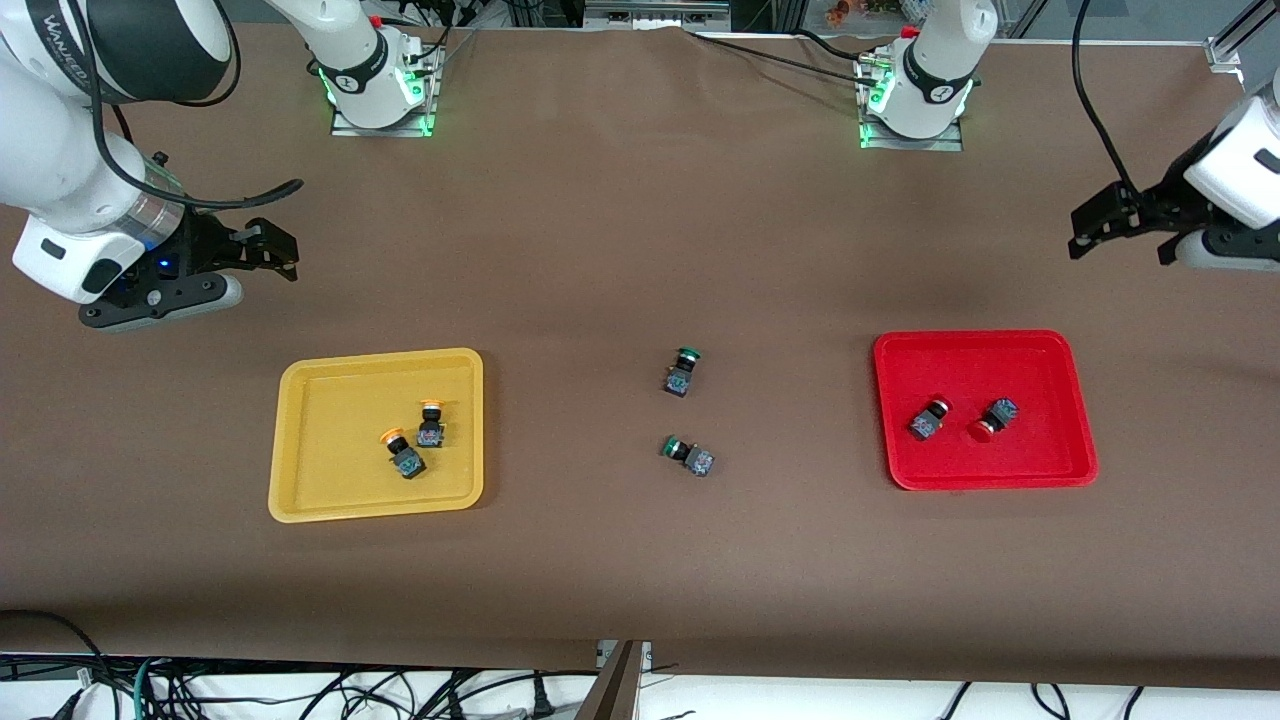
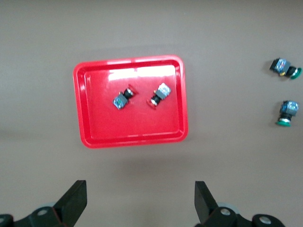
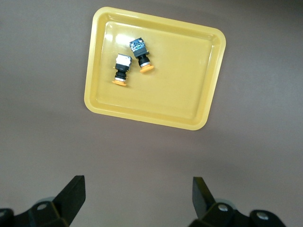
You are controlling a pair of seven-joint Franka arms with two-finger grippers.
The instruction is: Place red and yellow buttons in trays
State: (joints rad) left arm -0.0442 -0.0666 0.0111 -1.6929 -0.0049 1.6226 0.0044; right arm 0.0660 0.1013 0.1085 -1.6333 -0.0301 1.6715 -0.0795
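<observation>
Two red-capped buttons (image 1: pixel 930 418) (image 1: pixel 993 421) lie inside the red tray (image 1: pixel 1060 400), also seen in the left wrist view as buttons (image 2: pixel 122 99) (image 2: pixel 159 94) in the tray (image 2: pixel 94 127). Two yellow-capped buttons (image 1: pixel 430 422) (image 1: pixel 402 453) lie in the yellow tray (image 1: pixel 320 470); the right wrist view shows them (image 3: pixel 122 70) (image 3: pixel 140 55) in that tray (image 3: pixel 189 104). My left gripper (image 1: pixel 1120 235) (image 2: pixel 140 201) hangs open and empty over bare table at the left arm's end. My right gripper (image 1: pixel 275 250) (image 3: pixel 138 197) hangs open and empty over bare table at the right arm's end.
Two green-capped switches (image 1: pixel 680 372) (image 1: pixel 689 455) lie on the brown table between the trays, also visible in the left wrist view (image 2: pixel 284 68) (image 2: pixel 286 112). The arm bases (image 1: pixel 380 90) (image 1: pixel 915 100) stand along the table's edge farthest from the front camera.
</observation>
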